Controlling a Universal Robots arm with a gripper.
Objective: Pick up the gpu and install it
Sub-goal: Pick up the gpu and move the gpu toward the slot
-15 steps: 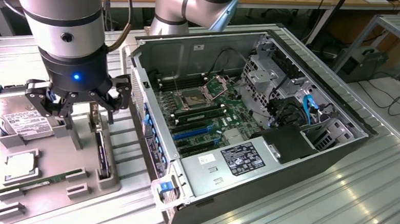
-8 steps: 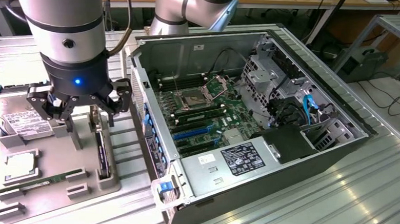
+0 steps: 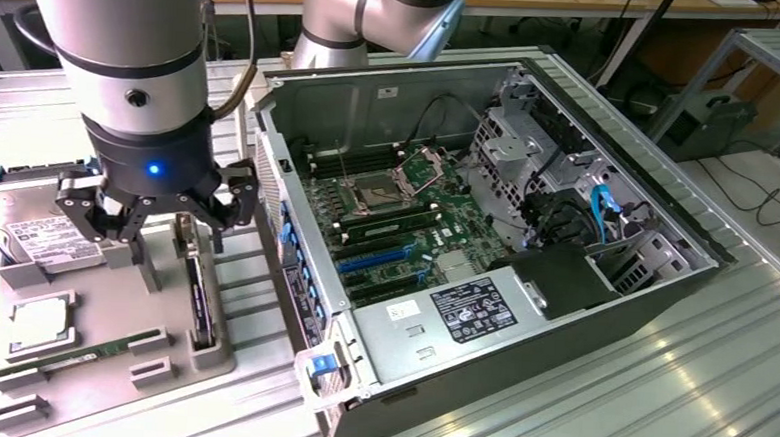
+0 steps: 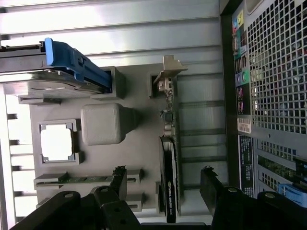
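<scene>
Early stage: nothing lifted, nothing installed yet. The hand [image 3: 162, 230] hangs over the tray [image 3: 118, 314], jaws apart. In the wrist view the hand [image 4: 163, 178] straddles the gpu [image 4: 169, 143], one of its fingers [image 4: 118, 181] on each side with clear gaps, so no grasp is made.

The gpu [image 3: 201, 291] stands on its long edge in a slot along the tray side nearest the computer case [image 3: 412, 71]. It is a thin dark card with a greenish board, a black block on one face, and a silvery bracket [image 4: 168, 67] at the tray's far end from the hand. It looks upright and seated in its slot.

Also in the tray: a memory stick [image 3: 75, 357] and a processor chip [image 3: 37, 322]. A hard drive [image 3: 42, 235] sits at the tray's far side from the case.

The case lies open just beside the tray on the worktop [image 3: 702, 375]. Its blue card slots [image 3: 375, 260] look free. Left to do, by my judgement: close on the card, lift it, carry it over, seat it.
</scene>
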